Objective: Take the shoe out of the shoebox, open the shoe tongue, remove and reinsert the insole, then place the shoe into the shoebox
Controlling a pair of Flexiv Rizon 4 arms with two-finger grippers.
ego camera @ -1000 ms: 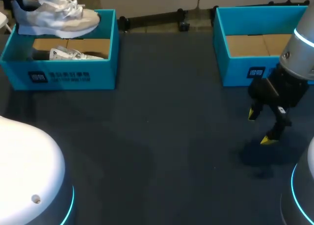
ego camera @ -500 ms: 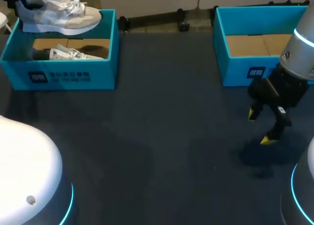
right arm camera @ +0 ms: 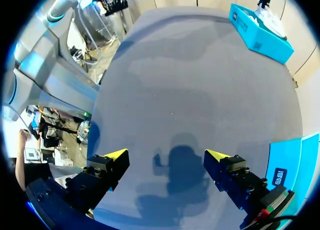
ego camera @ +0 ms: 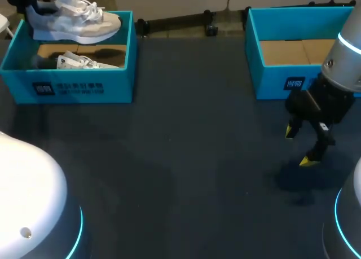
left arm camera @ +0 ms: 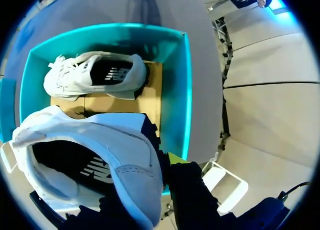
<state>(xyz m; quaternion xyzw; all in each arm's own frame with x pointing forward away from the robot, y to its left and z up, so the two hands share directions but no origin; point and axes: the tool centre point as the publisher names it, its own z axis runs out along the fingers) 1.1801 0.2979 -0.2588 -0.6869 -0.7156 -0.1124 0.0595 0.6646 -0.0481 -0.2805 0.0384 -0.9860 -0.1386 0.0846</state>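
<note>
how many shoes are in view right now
2. The lifted shoe hangs in the left gripper over the left shoebox; the other shoe lies inside that box. The right shoebox shows none, though the right arm hides its corner.

White shoe (ego camera: 73, 22) of mesh cloth and smooth panels; shoebox (ego camera: 119, 83) of smooth teal card, raw brown floor; bench (ego camera: 186, 157) matt, dark.

Overhead, close wrists; shoebox (ego camera: 67, 88) seemingly common

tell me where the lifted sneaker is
Head view, far left: the lifted sneaker hangs in my left claw above the left shoebox, over the other sneaker lying inside.
</note>
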